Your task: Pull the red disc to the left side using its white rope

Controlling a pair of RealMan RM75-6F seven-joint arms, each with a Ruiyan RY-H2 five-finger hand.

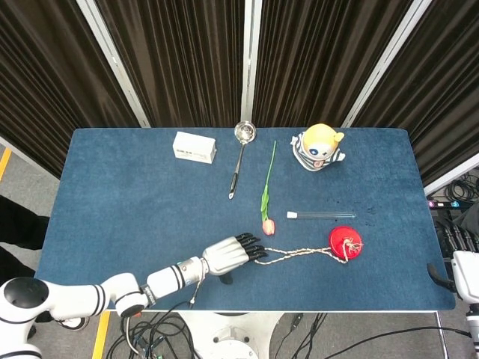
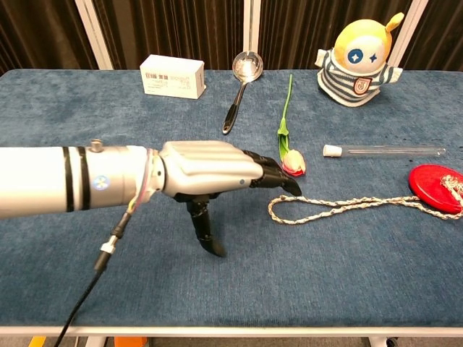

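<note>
The red disc (image 1: 345,243) lies flat on the right of the blue surface (image 1: 135,194), its white rope (image 2: 340,206) trailing left — limp, light, easily slipping. The left robot hand (image 2: 210,173) hovers spread beside the rope's looped end, the best hold.

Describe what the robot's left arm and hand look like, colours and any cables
The left arm is glossy white with black bands near the wrist. The left hand has a ribbed silver-grey back and black fingers. A thin dark cable with a metal connector hangs from the wrist.
</note>
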